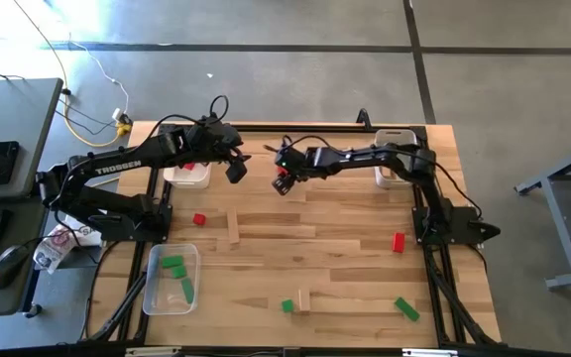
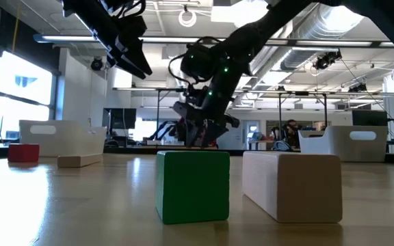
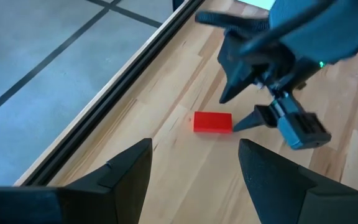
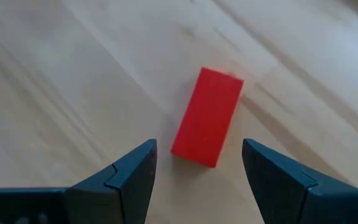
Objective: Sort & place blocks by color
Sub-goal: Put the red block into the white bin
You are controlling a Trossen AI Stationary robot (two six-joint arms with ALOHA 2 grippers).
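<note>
Directly under the right gripper (image 4: pixel 194 171) lies a red block (image 4: pixel 207 116), flat on the wooden counter (image 4: pixel 73 74). The fingers are spread wide and hold nothing; the block sits just ahead of the gap between the fingertips, apart from both, turned a little askew to them. In the high view this right gripper (image 1: pixel 284 182) hangs over the far middle of the counter (image 1: pixel 315 238), with the red block (image 1: pixel 282 183) a small red patch at its tip.

Just to one side of it, the left gripper (image 1: pixel 236 169) hovers at about the same depth, fingers (image 3: pixel 126 174) also well apart and empty. Its own camera looks past them to the same red block (image 3: pixel 212 122) and to the other arm's gripper poised above it.

Farther from both grippers, scattered blocks remain: a red block (image 1: pixel 199 219) and a plain wood block (image 1: pixel 233 229) nearer the left arm, another red one (image 1: pixel 398 241) near the right arm's base. At the near edge sit a green block (image 1: pixel 287 306) beside a wood piece (image 1: pixel 304 299) (the pair that fills the low view), and a further green block (image 1: pixel 406 309). A clear tray (image 1: pixel 153 294) holds green blocks (image 1: pixel 173 265).
</note>
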